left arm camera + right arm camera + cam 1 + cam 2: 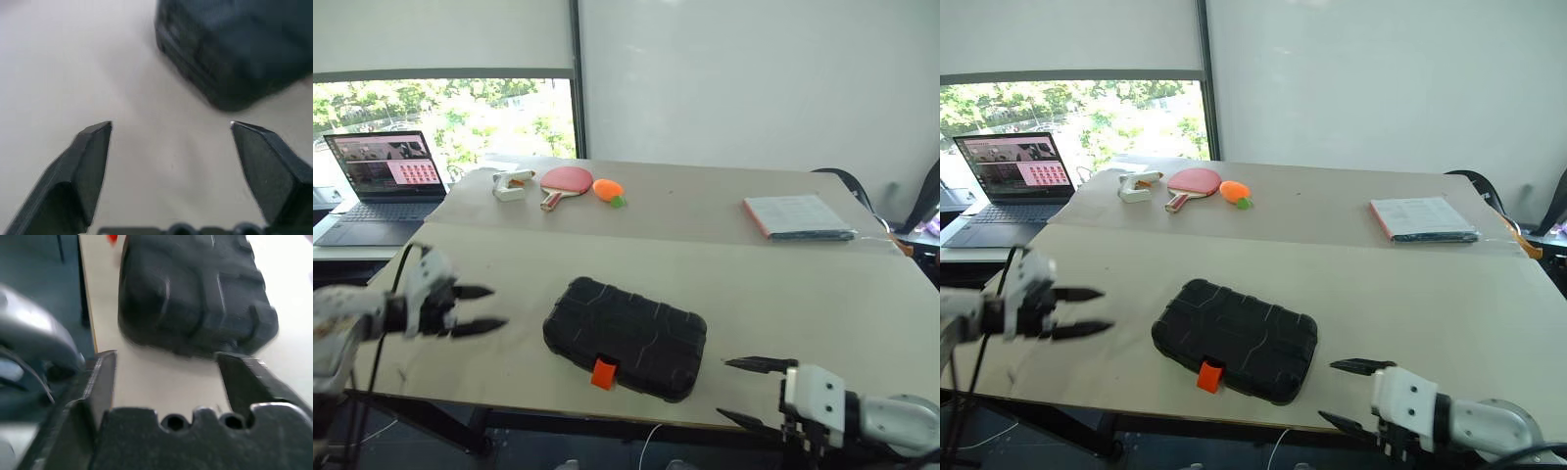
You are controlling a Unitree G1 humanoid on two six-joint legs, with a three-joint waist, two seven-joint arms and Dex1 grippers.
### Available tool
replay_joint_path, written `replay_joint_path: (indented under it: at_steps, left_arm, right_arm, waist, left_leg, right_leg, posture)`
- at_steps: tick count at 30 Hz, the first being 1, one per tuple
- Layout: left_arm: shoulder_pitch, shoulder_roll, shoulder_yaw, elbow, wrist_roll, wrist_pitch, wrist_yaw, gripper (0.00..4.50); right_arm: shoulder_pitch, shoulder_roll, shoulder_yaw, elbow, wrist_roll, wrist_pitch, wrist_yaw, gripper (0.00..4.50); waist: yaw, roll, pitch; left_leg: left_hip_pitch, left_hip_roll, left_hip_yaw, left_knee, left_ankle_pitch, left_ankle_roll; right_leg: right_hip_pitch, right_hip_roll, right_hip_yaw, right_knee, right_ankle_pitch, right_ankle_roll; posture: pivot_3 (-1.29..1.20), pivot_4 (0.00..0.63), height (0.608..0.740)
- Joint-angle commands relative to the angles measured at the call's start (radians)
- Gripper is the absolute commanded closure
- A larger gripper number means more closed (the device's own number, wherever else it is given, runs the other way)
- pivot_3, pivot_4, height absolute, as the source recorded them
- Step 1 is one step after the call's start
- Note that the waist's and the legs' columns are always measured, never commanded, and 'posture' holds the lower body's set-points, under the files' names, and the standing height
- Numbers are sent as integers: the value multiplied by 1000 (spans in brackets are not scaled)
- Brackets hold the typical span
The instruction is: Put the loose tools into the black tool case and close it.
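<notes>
Two grippers flank the black tool case (625, 337), both w/ fingers spread, holding nothing. Right gripper (749, 392) sits at the near edge of the surface (783, 284), just right of the case; left gripper (481, 308) hovers a bit left of it. Case lies shut, orange latch (603, 373) facing the near edge. Farther back: white tool (511, 184), red paddle (564, 182), orange toy (608, 190), notebook (797, 216); laptop (384, 186) far left.
</notes>
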Motion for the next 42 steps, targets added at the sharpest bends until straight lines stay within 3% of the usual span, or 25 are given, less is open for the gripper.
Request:
replay_joint_path:
  at_steps: [1,8,9,15,20,28,36,42]
  left_arm:
    - [-253,-75,-155,192,131,-124,-48,1728]
    - [-585,-298,-339,564,324,-365,-59,4312]
    - [-621,-333,-355,617,347,-391,-45,4490]
    - [-749,-475,-386,851,447,-519,61,4490]
    - [-762,-518,-384,900,461,-551,5,4490]
    - [-606,-433,-440,710,475,-465,-274,4490]
    - [-486,-352,-383,516,427,-330,-275,4490]
    - [-553,-338,-278,414,313,-73,-252,4490]
  right_arm:
    - [-68,8,40,-88,94,144,16,2018]
    - [-160,23,147,-116,99,279,62,4485]
    - [-167,28,164,-115,95,290,70,4500]
    - [-247,84,239,-90,73,348,72,4500]
    - [-326,154,276,-35,17,385,26,4500]
    - [-384,172,171,115,-75,331,-8,4500]
    - [-366,173,127,144,-110,297,27,4500]
    - [-312,174,117,41,-22,358,74,4500]
  waist:
    - [5,-1,-1]
    - [6,-2,0]
    - [7,-2,0]
    - [-5,-3,0]
    - [-15,-4,1]
    - [-38,-3,0]
    - [-43,1,-2]
    - [-40,0,-2]
  left_leg:
    - [0,-1,-1,1,0,0]
    - [-5,-2,-1,1,-2,2]
    - [-6,-2,-1,2,-2,3]
    - [-8,-3,-2,3,-2,3]
    - [-9,-3,-3,3,-2,3]
    - [-3,-3,-2,3,-2,3]
    - [-3,-3,-3,1,-3,4]
    - [-6,-3,-4,2,-3,5]
  right_leg:
    - [2,0,0,0,1,-2]
    - [-1,-1,0,-2,1,-1]
    - [-1,0,0,-2,1,-1]
    - [-2,-1,0,-2,2,1]
    - [-3,0,0,-1,2,1]
    - [0,0,1,0,2,0]
    - [0,0,1,1,2,0]
    - [-2,0,0,1,2,0]
  posture:
    - [0,150,737]
    - [0,150,737]
    - [0,150,737]
    - [0,150,737]
    - [0,150,737]
    - [0,150,737]
    - [0,150,737]
    - [0,150,737]
